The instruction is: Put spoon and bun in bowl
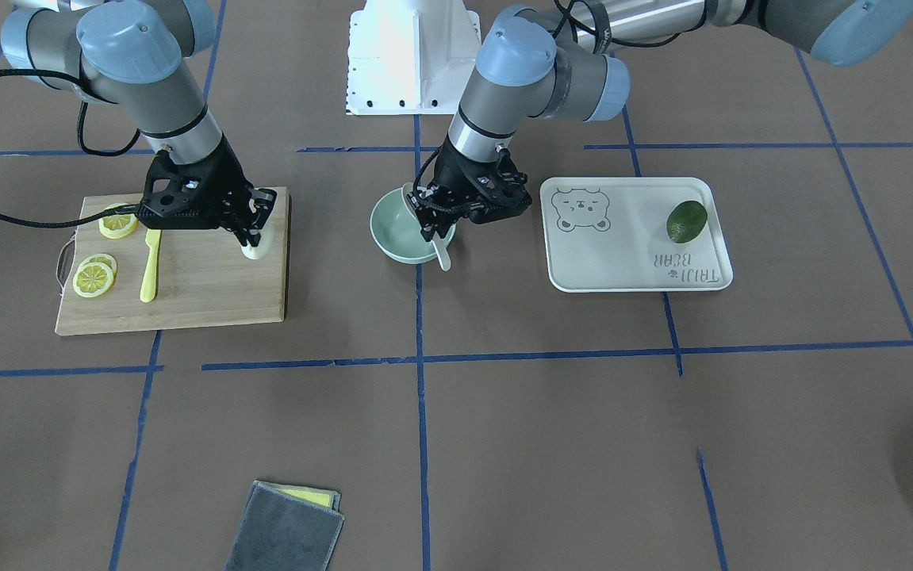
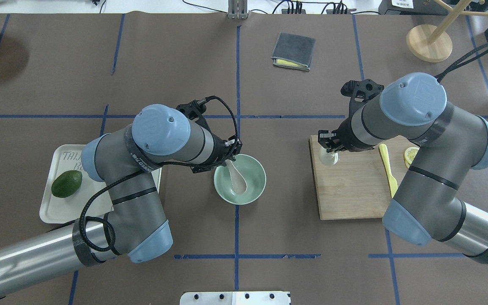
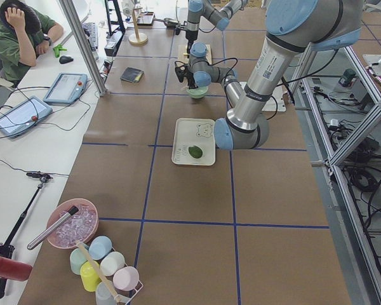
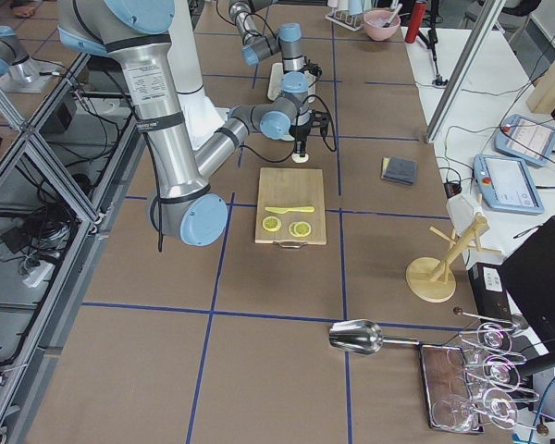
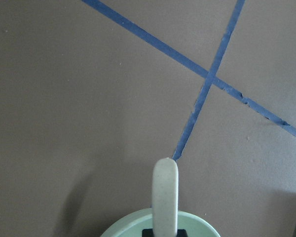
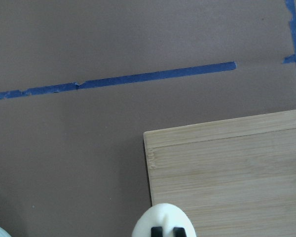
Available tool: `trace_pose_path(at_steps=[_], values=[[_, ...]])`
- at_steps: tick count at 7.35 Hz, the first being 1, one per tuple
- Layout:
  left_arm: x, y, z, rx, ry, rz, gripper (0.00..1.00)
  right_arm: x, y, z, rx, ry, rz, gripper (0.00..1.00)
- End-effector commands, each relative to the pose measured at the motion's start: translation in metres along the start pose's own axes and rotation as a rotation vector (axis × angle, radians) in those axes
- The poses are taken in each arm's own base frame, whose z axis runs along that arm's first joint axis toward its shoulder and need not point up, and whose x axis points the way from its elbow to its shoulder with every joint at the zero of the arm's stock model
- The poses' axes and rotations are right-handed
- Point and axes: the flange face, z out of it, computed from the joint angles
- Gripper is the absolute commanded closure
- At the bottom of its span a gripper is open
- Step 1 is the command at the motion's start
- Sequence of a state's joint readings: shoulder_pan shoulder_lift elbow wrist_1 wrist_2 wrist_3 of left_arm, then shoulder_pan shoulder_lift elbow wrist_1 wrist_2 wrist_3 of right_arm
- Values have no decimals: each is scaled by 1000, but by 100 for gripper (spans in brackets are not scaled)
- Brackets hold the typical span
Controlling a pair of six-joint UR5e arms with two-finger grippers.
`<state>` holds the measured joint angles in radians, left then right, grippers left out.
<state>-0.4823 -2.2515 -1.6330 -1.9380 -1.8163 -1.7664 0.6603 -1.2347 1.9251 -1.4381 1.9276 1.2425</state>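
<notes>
The pale mint-green bowl (image 1: 381, 230) (image 2: 260, 180) stands at the table's middle. My left gripper (image 1: 434, 228) (image 2: 230, 156) is over the bowl's rim, shut on the whitish spoon (image 1: 442, 255) (image 2: 238, 182). The spoon slants into the bowl. In the left wrist view its rounded end (image 5: 165, 192) sticks out past the bowl's rim (image 5: 118, 227). The white bun (image 1: 256, 251) (image 2: 328, 158) (image 6: 163, 219) hangs in the air above the edge of the wooden cutting board (image 1: 202, 293) (image 2: 349, 190) (image 6: 237, 168). My right gripper (image 1: 254, 234) (image 2: 327, 148) points down, shut on the bun's top.
A yellow plastic knife (image 1: 151, 266) (image 2: 388, 169) and lemon slices (image 1: 95, 277) lie on the board. A white bear-print tray (image 1: 623, 262) holds a green avocado (image 1: 687, 220) (image 2: 66, 183). A folded grey cloth (image 1: 285, 527) (image 2: 293, 51) lies at the table's far side.
</notes>
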Motion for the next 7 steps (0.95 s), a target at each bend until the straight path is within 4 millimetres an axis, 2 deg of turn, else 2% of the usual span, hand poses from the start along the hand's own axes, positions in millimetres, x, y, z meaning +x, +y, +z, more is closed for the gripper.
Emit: trace_pose_path(at_steps=[1, 2, 3, 4, 5, 7], values=[[5, 0, -14, 12, 19, 14, 0, -8, -2, -5, 5, -14, -5, 90], [8, -22, -35, 44, 8, 69, 0, -16, -2, -8, 9, -26, -9, 90], [8, -45, -67, 89, -50, 150, 0, -34, -2, -13, 12, -51, 9, 91], [-1, -76, -98, 135, -128, 234, 0, -63, 4, -11, 0, -74, 33, 91], [-14, -103, -119, 165, -194, 317, 0, -89, 16, -5, -15, -91, 59, 91], [-50, -168, -165, 231, -274, 452, 0, -128, 51, 5, -7, -108, 61, 91]])
